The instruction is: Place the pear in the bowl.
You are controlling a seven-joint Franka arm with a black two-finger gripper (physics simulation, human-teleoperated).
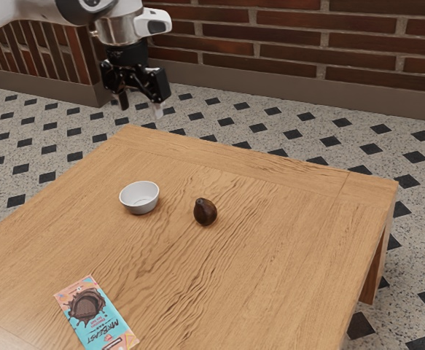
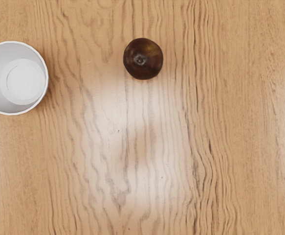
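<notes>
Exterior view: claw (image 1: 141,106) raised, well open and empty; pear (image 1: 206,213) outside bowl (image 1: 139,199), indicating approach step, next requiring alignment over pear, then descent.

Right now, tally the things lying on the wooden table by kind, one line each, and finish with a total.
Round white bowl: 1
Dark brown, glossy pear: 1
Flat, rectangular teal-and-pink chocolate bar: 1
Total on the light brown wooden table: 3
</notes>
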